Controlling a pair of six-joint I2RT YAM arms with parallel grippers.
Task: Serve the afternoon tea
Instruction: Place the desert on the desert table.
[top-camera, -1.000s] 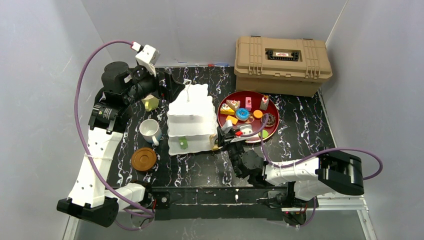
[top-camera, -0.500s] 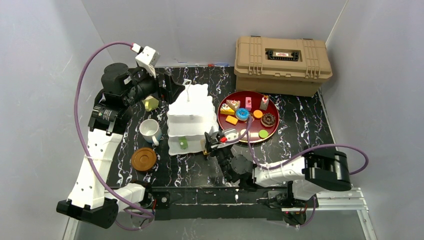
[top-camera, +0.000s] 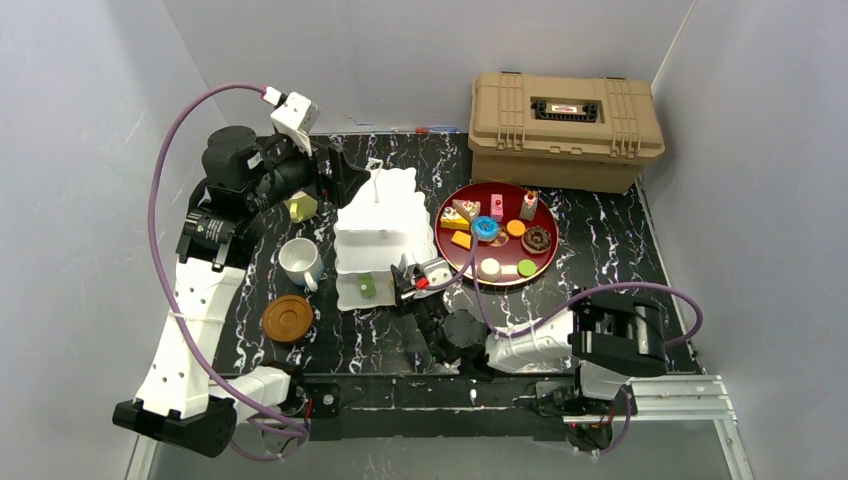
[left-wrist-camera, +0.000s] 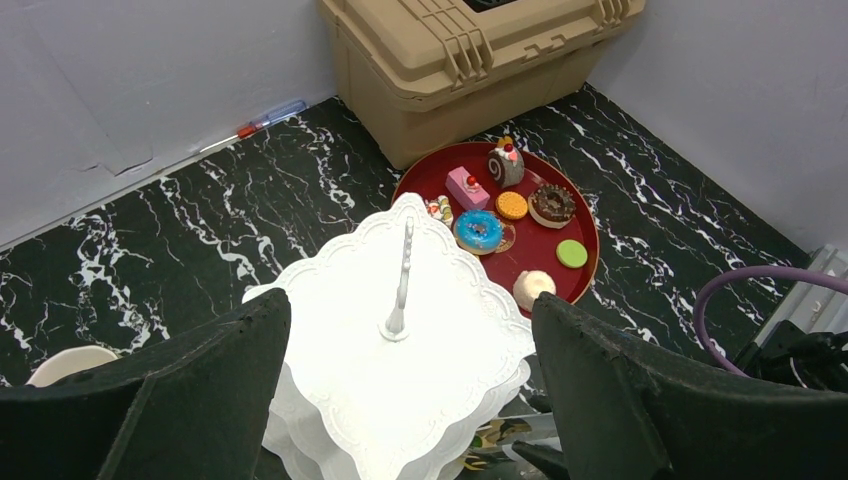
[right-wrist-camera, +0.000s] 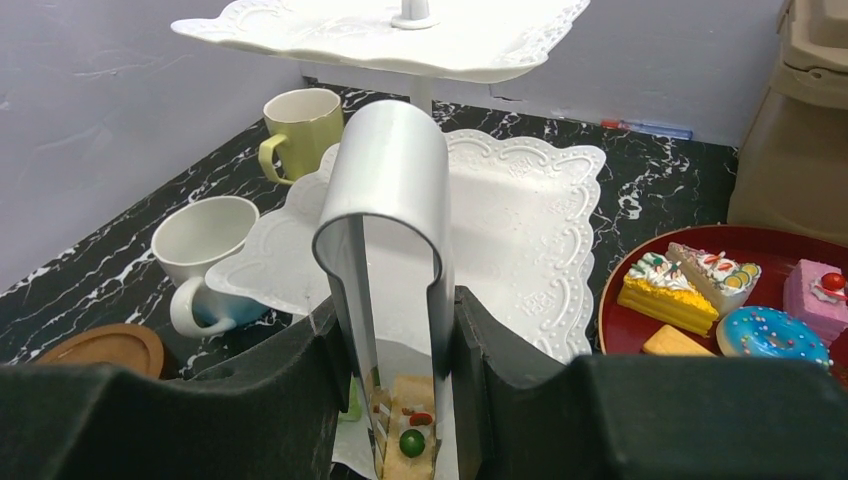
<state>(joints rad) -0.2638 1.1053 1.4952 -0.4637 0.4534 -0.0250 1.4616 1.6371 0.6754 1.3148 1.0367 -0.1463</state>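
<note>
Found the white 3-tier cake stand (top-camera: 395, 215) upright on the black marbled bench (top-camera: 620, 250), just left of centre in the overhead view. Saw 1 small green pastry (top-camera: 367, 287) lying on its lowest tier, near the front edge.

Spotted the right gripper (right-wrist-camera: 395, 330) low at the stand's lower right corner, fingers clenched on a pair of silver tongs (right-wrist-camera: 390, 190). Noted a small cake piece (right-wrist-camera: 405, 440) with a green ball on top, pinched between the tong tips at the bottom of the right wrist view, close against the lowest tier. Could not tell whether touching it.

Located the left gripper (left-wrist-camera: 407, 310) in the upper left of the overhead view, behind the stand, fingers spread wide and grasping nothing. Saw the stand's top tier and centre post between them in the left wrist view.

Placed the round red tray (left-wrist-camera: 525, 250) just right of the stand, carrying a blue doughnut (left-wrist-camera: 478, 229), a chocolate doughnut (left-wrist-camera: 551, 204), a pink cube (left-wrist-camera: 466, 187), a cream roll (left-wrist-camera: 506, 163), an orange biscuit (left-wrist-camera: 511, 205), a green disc (left-wrist-camera: 572, 253) and a white bun (left-wrist-camera: 533, 288), among other pastries.

Found the white mug (top-camera: 300, 262) left of the stand, the yellow-green mug (top-camera: 300, 206) above it in the frame and 1 brown coaster (top-camera: 287, 318) below it. Saw both mugs standing directly on the bench. Noted the tan case (top-camera: 565, 128) shut at the upper right, behind the tray.
</note>
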